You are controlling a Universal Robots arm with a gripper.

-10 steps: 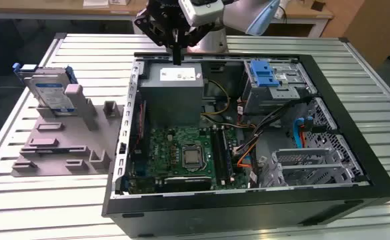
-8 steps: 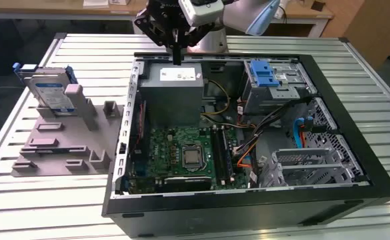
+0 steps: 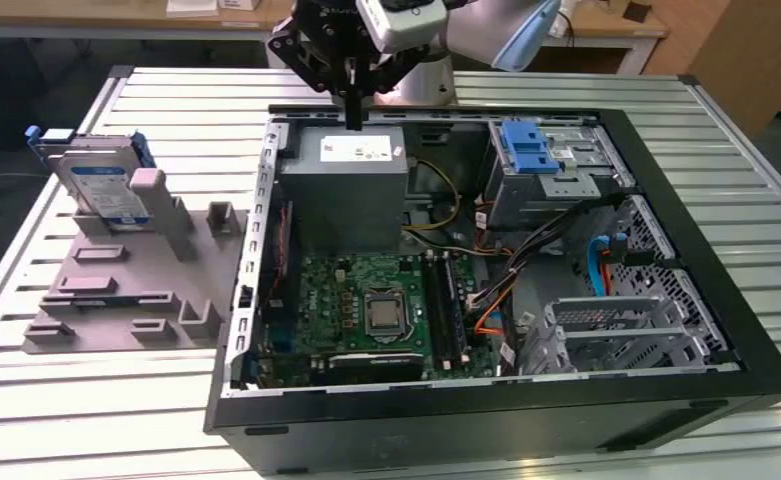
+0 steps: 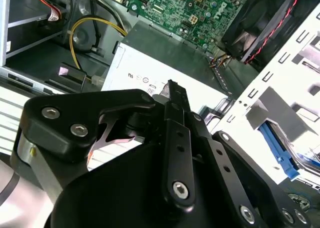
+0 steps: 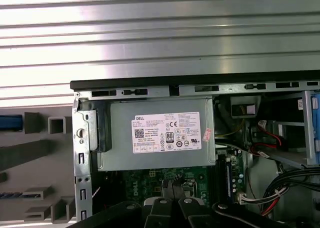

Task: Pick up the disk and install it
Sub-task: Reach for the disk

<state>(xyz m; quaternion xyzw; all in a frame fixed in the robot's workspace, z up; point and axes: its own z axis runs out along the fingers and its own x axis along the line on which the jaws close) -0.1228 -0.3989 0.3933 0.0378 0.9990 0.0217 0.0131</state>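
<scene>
The disk point(image 3: 103, 185) stands on edge in a grey holder point(image 3: 137, 280) on the table, at the exterior view's left, outside the computer case; its white-and-blue label faces forward and its blue bracket frames it. My gripper point(image 3: 353, 120) hangs over the case's rear edge, above the big grey box with a white sticker point(image 3: 350, 185), well to the right of the disk. Its black fingers are shut with nothing between them. In both wrist views the closed fingertips point(image 4: 172, 87) point(image 5: 172, 182) point at that box point(image 5: 160, 133).
The open black computer case point(image 3: 710, 250) lies on a slatted metal table point(image 3: 97, 400). Inside are a green motherboard point(image 3: 363, 300), a blue latch on a silver cage point(image 3: 540, 150), loose cables point(image 3: 550, 240) and a silver drive cage point(image 3: 617, 330) at the front right.
</scene>
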